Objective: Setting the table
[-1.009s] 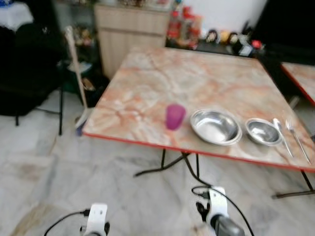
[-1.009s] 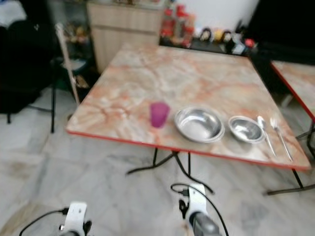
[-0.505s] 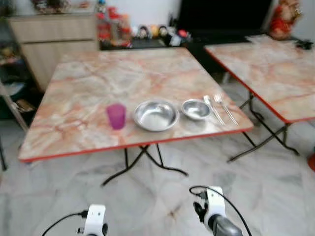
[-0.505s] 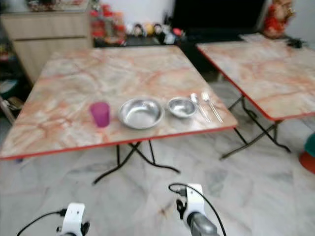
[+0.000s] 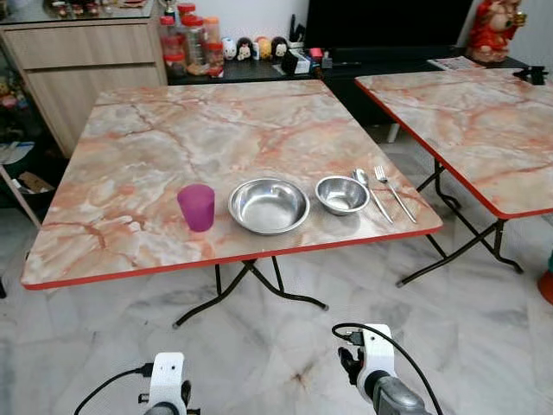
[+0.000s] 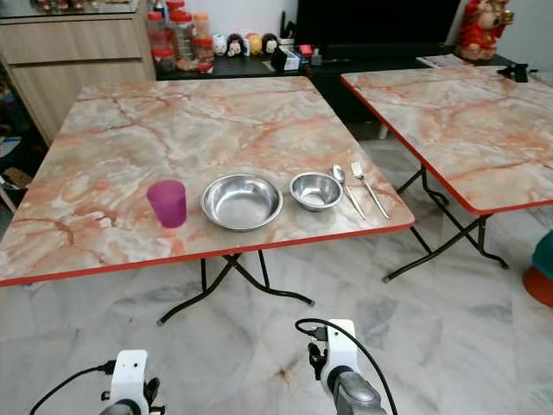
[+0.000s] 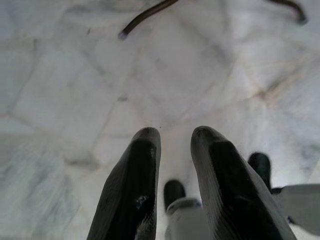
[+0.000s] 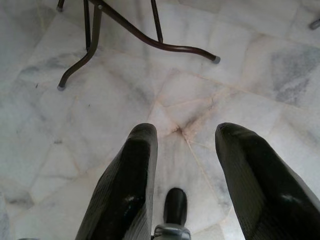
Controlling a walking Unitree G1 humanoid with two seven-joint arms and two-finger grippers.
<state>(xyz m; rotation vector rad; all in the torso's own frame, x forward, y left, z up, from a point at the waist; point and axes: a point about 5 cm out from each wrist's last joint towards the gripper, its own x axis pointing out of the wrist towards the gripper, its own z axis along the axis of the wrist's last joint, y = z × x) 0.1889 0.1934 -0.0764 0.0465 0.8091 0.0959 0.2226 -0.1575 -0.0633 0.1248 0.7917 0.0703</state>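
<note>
We have swung round to face the desk [image 5: 130, 173] squarely; cup [image 5: 197, 207], bowls, cutlery set; both jaws hang parted, empty.

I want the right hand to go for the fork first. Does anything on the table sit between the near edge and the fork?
Nothing visible does. The fork lies at the right end of the row, past the spoon, with bare table between it and the near red edge. The right hand hangs low over the floor, empty.
</note>
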